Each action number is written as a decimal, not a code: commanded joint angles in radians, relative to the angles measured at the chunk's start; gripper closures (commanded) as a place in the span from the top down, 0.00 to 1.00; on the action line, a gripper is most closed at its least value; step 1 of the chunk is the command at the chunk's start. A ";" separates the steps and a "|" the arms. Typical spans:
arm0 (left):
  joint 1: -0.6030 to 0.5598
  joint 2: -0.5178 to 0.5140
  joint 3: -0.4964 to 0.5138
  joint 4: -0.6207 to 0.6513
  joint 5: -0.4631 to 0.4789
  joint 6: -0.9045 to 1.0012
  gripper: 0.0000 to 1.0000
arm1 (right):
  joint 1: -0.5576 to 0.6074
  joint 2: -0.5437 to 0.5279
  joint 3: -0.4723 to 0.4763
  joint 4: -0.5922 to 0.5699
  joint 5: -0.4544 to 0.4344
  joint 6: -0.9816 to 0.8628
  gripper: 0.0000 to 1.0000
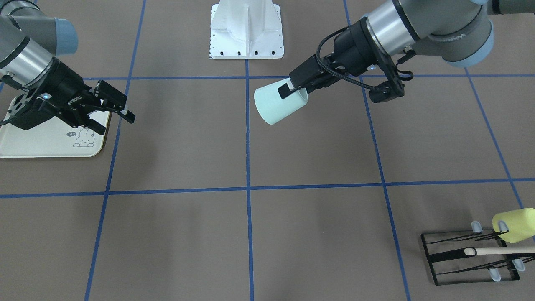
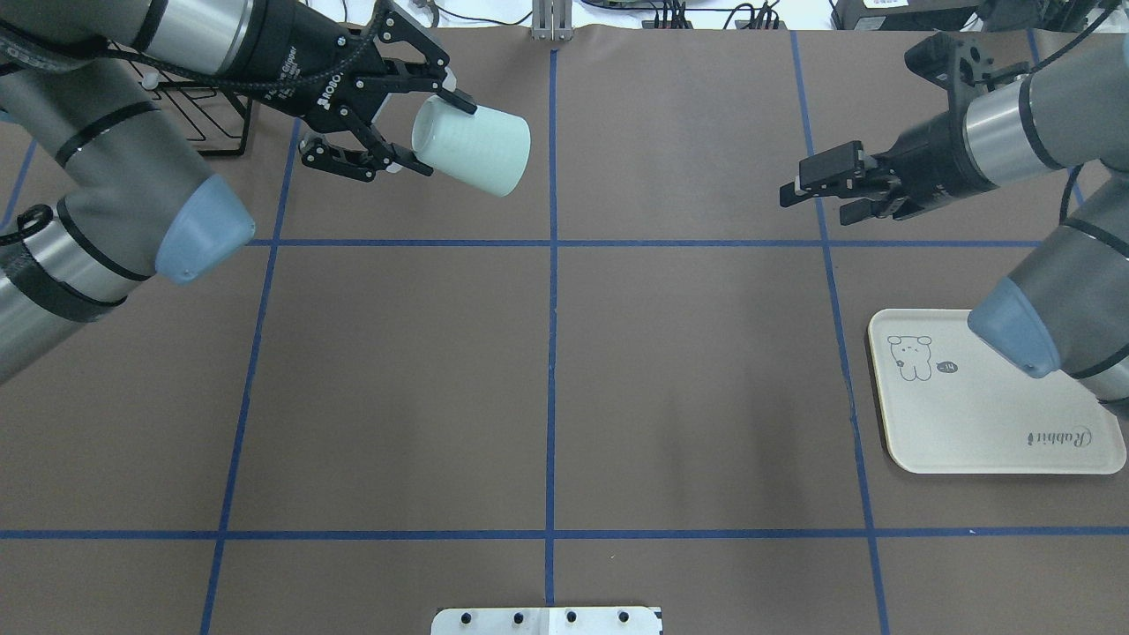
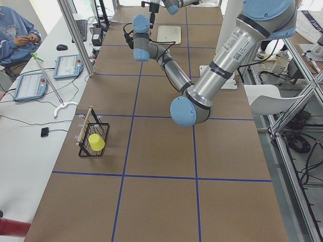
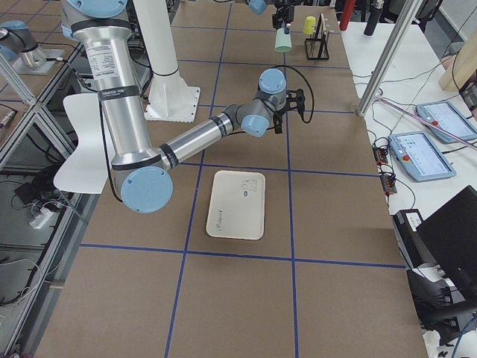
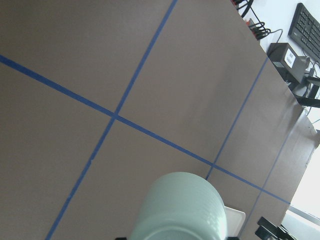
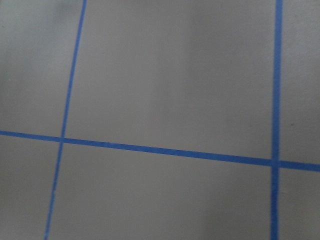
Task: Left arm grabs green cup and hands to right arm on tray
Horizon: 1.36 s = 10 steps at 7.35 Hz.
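While the front-facing view has the left gripper [image 1: 292, 90] clenched on the green cup [image 1: 276, 106] near its rim, tilted in the air toward 12 o'clock, that shallow hold could let a jolt tip it out. Overhead, the cup hangs at 11 o'clock, the right gripper [image 2: 816, 201] stands parted and empty at 2 o'clock, well apart, and the tray [image 2: 988, 432] lies at 4 o'clock. From the left wrist the cup sits at 6 o'clock above the table [image 5: 100, 75], so an early release would drop it short.

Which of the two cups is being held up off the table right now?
The mint-green cup, gripped by the left hand above the table; the yellow cup rests on the black wire rack, with no hand near it.
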State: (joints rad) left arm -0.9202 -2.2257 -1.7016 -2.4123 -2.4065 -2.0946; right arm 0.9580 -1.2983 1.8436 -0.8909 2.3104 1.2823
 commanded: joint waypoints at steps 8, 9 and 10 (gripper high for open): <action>0.201 0.057 0.017 -0.830 0.431 -0.630 0.00 | -0.067 0.143 -0.001 0.602 -0.005 0.829 0.99; 0.202 0.055 0.013 -0.837 0.431 -0.631 0.00 | -0.079 0.166 -0.001 0.625 -0.037 0.904 0.99; 0.204 0.055 0.013 -0.837 0.432 -0.631 0.00 | -0.102 0.163 -0.003 0.660 -0.064 0.913 0.99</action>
State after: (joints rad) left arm -0.7189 -2.1706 -1.6876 -3.2434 -1.9764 -2.7249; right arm 0.8786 -1.1452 1.8419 -0.2701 2.2813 2.1497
